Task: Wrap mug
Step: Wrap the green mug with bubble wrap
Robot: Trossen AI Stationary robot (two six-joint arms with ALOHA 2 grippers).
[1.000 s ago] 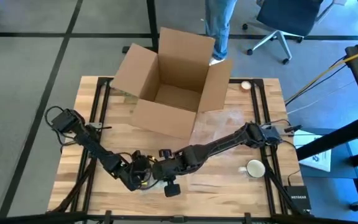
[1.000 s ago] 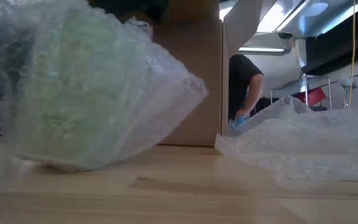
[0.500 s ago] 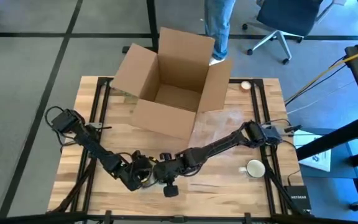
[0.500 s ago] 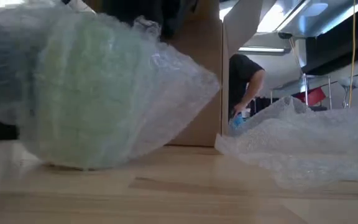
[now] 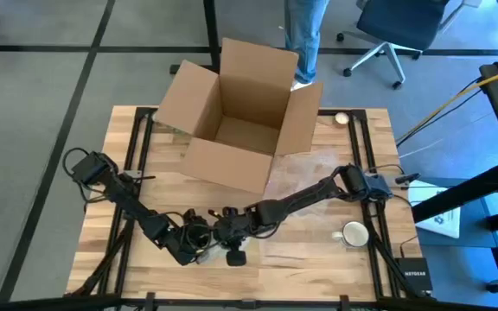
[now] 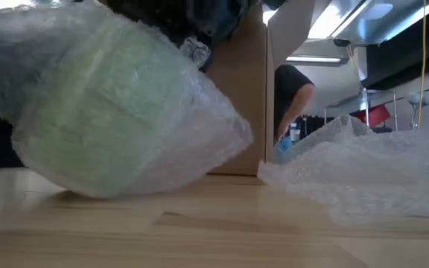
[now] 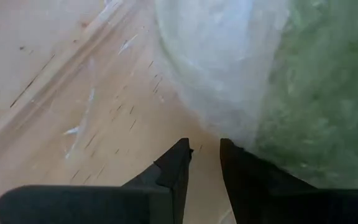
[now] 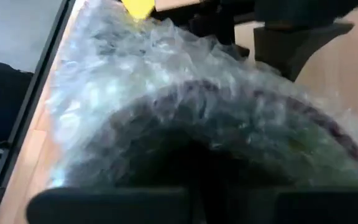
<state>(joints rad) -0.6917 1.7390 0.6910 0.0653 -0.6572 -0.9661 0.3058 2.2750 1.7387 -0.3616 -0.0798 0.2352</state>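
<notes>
The green mug [image 6: 103,126], swathed in bubble wrap [image 6: 199,149], is tilted on the tabletop [image 6: 222,238] just ahead of the left claw [image 7: 205,155], whose fingers are nearly closed, empty. The right claw's [image 5: 228,235] grip cannot be told.

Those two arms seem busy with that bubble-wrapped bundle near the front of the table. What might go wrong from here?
The wrap hangs loose at one end of the green mug, so it may unroll. The bundle is tilted, one end off the table, so it may slip out. The left claw is nearly shut beside the wrap, seemingly holding nothing; closing there may miss. A white mug sits near the right arm's path.
</notes>
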